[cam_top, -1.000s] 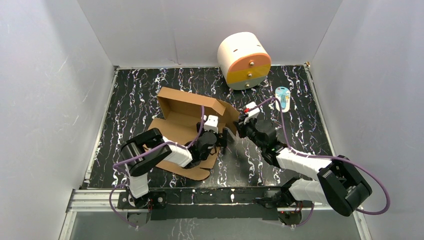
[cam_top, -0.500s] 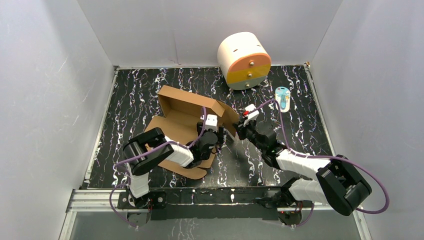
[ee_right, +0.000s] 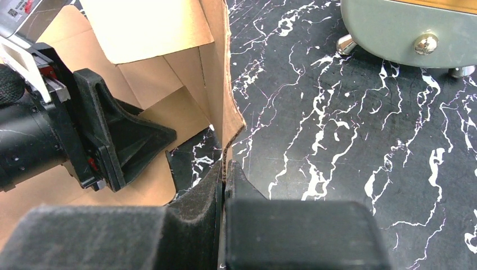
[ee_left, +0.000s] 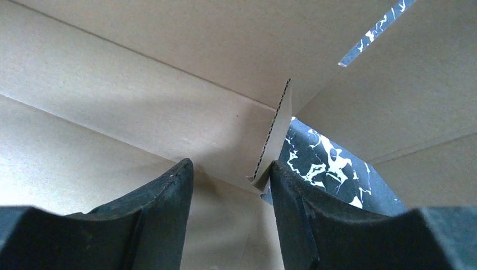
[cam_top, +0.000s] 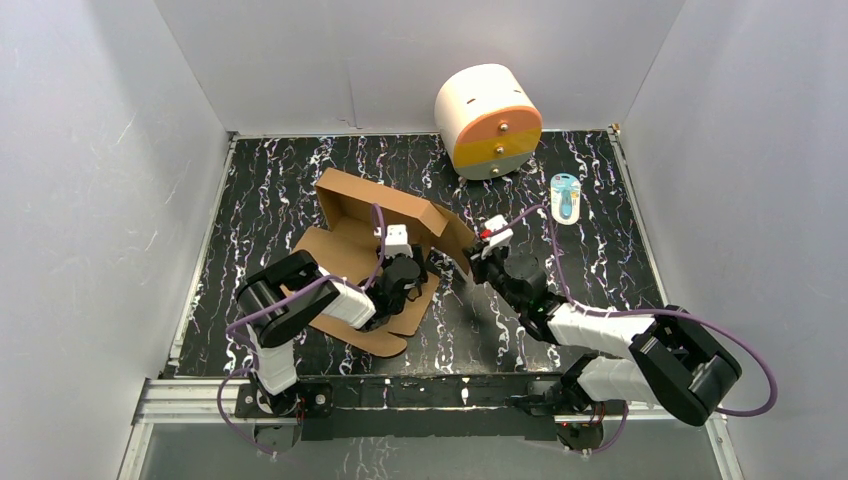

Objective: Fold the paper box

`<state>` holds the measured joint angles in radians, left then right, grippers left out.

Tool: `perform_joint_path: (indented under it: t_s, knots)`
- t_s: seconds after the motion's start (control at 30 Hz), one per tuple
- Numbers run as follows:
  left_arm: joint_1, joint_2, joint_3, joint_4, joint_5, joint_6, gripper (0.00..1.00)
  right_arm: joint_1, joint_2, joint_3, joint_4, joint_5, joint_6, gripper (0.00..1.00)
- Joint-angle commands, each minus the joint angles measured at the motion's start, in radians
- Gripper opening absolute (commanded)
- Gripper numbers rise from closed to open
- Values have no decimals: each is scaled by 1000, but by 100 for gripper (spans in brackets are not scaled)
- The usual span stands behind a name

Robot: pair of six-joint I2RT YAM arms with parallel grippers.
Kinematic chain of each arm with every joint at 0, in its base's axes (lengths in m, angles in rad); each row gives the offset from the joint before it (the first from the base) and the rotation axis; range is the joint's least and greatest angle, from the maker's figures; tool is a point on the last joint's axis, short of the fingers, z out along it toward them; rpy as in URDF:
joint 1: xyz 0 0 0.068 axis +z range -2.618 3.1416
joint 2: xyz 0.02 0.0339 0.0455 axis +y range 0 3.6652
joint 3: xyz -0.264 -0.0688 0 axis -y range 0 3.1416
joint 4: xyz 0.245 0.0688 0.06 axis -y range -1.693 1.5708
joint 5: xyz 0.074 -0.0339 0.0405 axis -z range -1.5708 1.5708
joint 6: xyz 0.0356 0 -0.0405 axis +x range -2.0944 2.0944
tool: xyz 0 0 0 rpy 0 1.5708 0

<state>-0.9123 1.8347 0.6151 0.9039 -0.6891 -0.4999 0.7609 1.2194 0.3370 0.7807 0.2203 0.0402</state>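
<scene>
Walls (cam_top: 100,200): plain white panels on three sides. Table (cam_top: 290,170): black top with white marble-style veining.

Paper box (cam_top: 350,200): left of centre on the table, in front of the left arm.
- Plain brown corrugated cardboard, matte, die-cut. The fluting shows on the cut edges in the left wrist view.
- Half formed: the back wall and right side wall stand up. The near panel lies flat on the table and has a rounded front edge.
- A narrow slot in one panel shows the tabletop through it.

Left arm: elbow folded out to the left, forearm running right over the flat panel, wrist inside the box.
- Left gripper (ee_left: 230,171): jaws apart, pointed into the inner corner.
- Fingers (ee_left: 163,197) are black and slightly textured.
- A thin upright tab edge stands in the gap. Its lower corner touches the inner face of the right-hand finger, and the other finger is clear of it. Not clamped.

Right arm: stretched low from its base, forearm running up-left across the table to the box's right side wall.
- Right gripper (ee_right: 225,174): jaws together, pinching the near edge of that wall. The cardboard edge disappears into the seam between the pads.
- The wall is upright, with a slight bend at its bottom corner.

Drum (cam_top: 488,120): back right, well apart from the box. It's a white cylinder with a flat face banded orange, yellow and grey-green, with small brass knobs and short feet.

Small blue-and-clear item (cam_top: 566,197): near the table's right edge, just in front of the drum. Too small to identify.
</scene>
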Motion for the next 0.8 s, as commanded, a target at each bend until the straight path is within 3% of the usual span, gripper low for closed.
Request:
perform_joint_path:
  t_s: [0.0,0.43,0.67,0.77]
  knots:
    - [27,-31,-25,-59,21,-95,49,46,-37,8,90,145,-9,7]
    - [26,15,-5,-73,108,-201,48,220,50,51,162,470,88,10]
    - [27,31,10,-74,149,-232,48,294,179,121,193,577,172,10]
    - [27,30,14,-74,157,-234,48,308,195,164,174,549,179,10]
